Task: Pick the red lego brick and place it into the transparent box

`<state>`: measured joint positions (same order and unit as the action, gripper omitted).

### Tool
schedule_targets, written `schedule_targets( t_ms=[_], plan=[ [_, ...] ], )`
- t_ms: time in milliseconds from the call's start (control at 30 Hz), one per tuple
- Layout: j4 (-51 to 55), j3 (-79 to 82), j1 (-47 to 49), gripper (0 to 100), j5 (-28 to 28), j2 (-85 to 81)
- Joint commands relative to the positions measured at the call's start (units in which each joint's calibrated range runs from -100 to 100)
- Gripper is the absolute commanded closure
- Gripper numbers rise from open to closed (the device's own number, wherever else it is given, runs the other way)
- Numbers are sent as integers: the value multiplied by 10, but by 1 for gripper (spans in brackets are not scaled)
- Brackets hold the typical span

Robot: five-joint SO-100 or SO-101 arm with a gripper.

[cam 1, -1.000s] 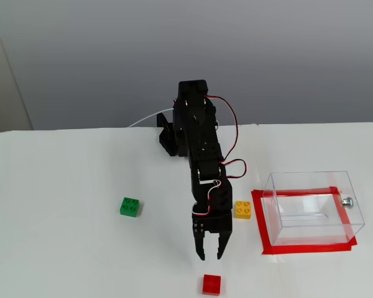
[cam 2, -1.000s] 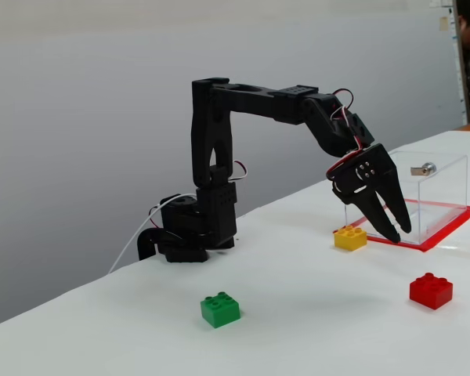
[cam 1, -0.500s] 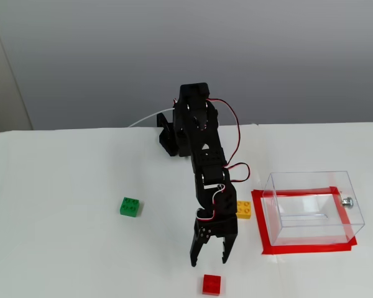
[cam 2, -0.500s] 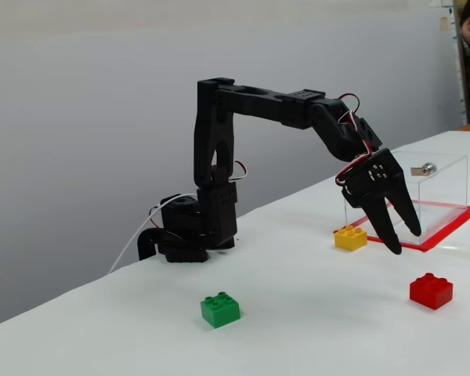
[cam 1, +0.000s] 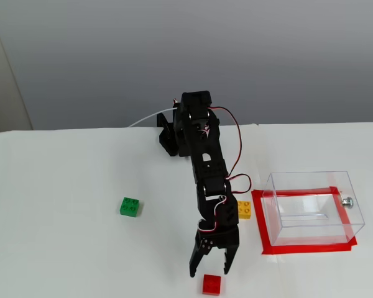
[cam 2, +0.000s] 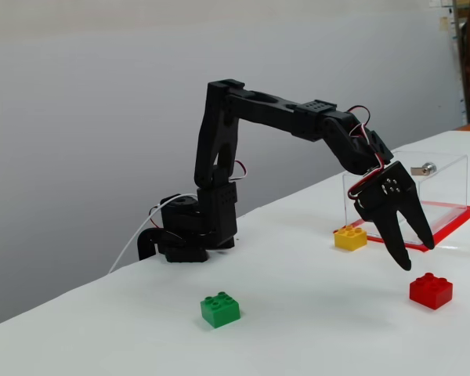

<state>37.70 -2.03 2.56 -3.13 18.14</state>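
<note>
The red brick (cam 1: pixel 212 284) lies on the white table (cam 1: pixel 62 248) just beyond the tips of the gripper (cam 1: pixel 209 269), a little further out from the arm's base and slightly to the right of the gripper's centre line as the higher fixed view shows it. In the lower side-on fixed view the brick (cam 2: pixel 431 291) sits lower than and to the right of the gripper (cam 2: pixel 411 254), whose fingertips hang above the table and clear of the brick, not touching it. The brick is square, so it has no long axis to line up with. The two fingers are spread apart with nothing between them. The arm is stretched well forward from its base, the upper link running nearly level and the wrist bent so the fingers point steeply down and outward. The likely next move is a short reach outward and down, so that the fingers straddle the brick before closing. The clear box (cam 1: pixel 311 208) stands inside a red tape outline (cam 1: pixel 308 247) to the right of the arm in the higher view, well apart from the red brick. A yellow brick (cam 1: pixel 244 210) rests between the arm and the box, and a green brick (cam 1: pixel 130 207) lies on the opposite side.
</note>
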Motion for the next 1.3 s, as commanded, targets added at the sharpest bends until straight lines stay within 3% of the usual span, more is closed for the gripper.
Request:
schedule_targets(
  t_ms=[0, 1267],
  plan=[
    [-6, -44, 3, 69, -1, 9],
    [-20, -122, 17, 69, -1, 133]
  ],
)
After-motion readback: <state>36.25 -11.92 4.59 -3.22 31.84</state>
